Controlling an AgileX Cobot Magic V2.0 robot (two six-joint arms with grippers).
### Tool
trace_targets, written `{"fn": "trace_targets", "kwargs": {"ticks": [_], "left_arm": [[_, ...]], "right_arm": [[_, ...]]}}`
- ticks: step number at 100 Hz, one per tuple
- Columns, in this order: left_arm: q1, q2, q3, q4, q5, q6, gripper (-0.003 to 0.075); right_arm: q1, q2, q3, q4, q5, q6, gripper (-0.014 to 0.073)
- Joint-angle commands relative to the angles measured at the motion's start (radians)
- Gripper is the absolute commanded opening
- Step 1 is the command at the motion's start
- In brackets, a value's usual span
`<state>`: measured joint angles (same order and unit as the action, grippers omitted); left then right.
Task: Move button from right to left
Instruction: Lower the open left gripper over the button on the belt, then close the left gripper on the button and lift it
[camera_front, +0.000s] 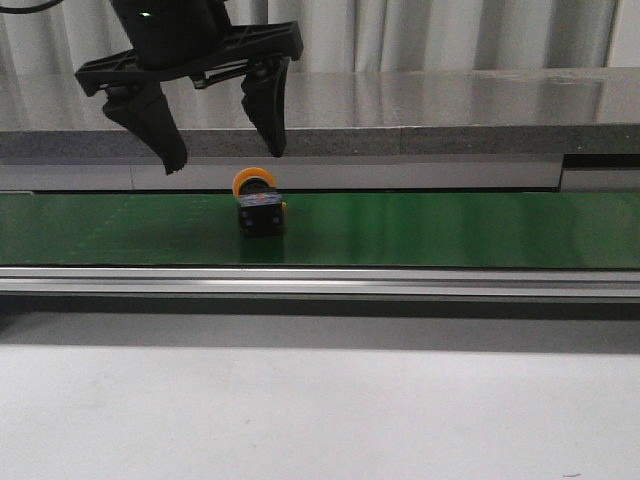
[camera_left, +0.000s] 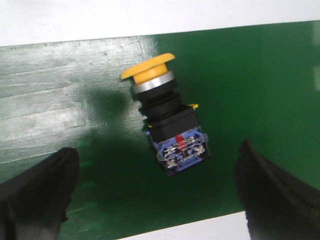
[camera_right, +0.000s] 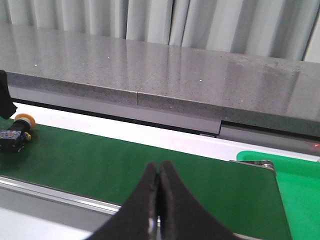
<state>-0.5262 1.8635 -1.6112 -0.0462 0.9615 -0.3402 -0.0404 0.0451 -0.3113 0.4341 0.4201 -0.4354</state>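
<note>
My left gripper hangs above the green belt, its two black fingers spread wide and holding nothing — the tips stand clear of the button, which lies on the belt just below and slightly to the right of the gap between them. In the left wrist view the fingers flank the button on either side, apart from it. The button lies on its side: orange-yellow cap toward the belt's far edge, a silver collar behind it, then the black body ending in a blue contact block with a red mark. My right gripper has its fingers pressed together, nothing between them, over the belt well away from the button, which the right wrist view shows small at the far end. Behind the belt runs a grey stone ledge; in front, a metal rail and a pale table.
</note>
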Motion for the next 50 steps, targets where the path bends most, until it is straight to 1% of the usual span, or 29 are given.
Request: {"fn": "trace_targets", "kwargs": {"ticks": [1, 14, 32, 50], "left_arm": [[-0.002, -0.045, -0.031, -0.012, -0.024, -0.012, 0.0619], [0.006, -0.038, -0.031, 0.002, -0.021, -0.023, 0.062], [0.024, 0.008, -0.031, 0.006, 0.019, -0.027, 0.062], [0.034, 0.037, -0.031, 0.006, 0.008, -0.03, 0.0618]], "right_arm": [[0.001, 0.008, -0.025, 0.018, -0.071, -0.008, -0.0067], [0.001, 0.008, -0.025, 0.018, -0.071, -0.008, -0.0067], [0.001, 0.008, -0.025, 0.018, -0.071, -0.008, -0.0067], [0.001, 0.008, -0.025, 0.018, -0.071, -0.008, -0.0067]]}}
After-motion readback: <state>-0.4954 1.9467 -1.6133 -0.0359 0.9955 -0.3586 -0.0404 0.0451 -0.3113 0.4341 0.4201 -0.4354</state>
